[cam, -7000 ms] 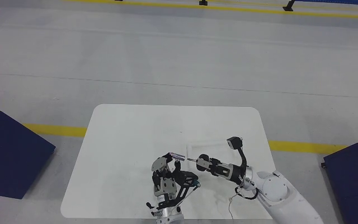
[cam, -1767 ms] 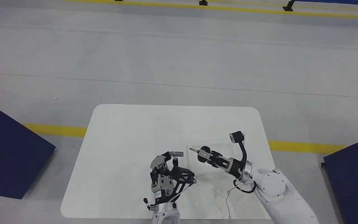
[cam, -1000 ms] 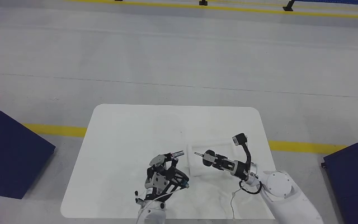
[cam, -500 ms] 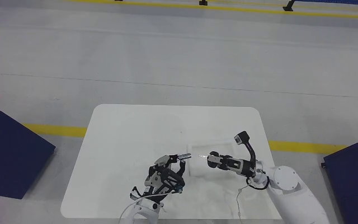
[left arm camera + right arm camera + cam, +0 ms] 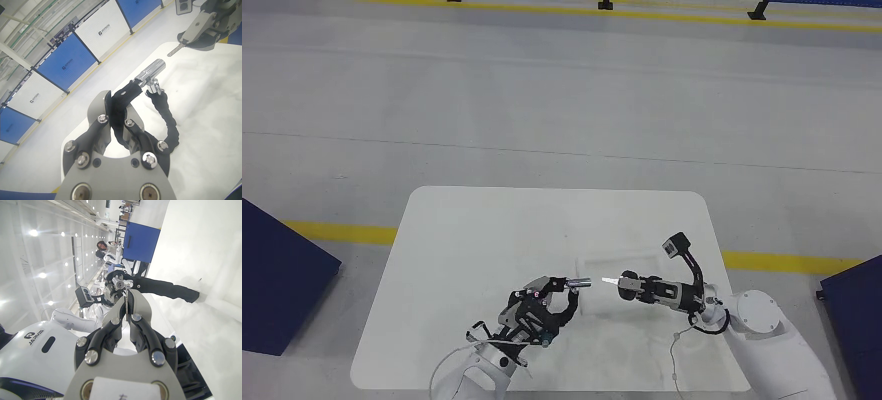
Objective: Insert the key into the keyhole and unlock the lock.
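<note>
The left gripper [image 5: 117, 106] pinches the lock's black cable [image 5: 124, 94]; the right gripper [image 5: 127, 298] pinches the key [image 5: 174, 50]. Left wrist view: key tip apart from lock barrel [image 5: 151, 71]. Right wrist view: keyhole [image 5: 119, 284] face-on.

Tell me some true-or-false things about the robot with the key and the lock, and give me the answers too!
1. The right claw is holding the key. True.
2. The key is inside the lock. False: the key's tip points at the lock's end, but there is a gap between them.
3. The left claw grips the lock by its black cable. True.
4. The lock's barrel is bright red. False: it is shiny silver.
</note>
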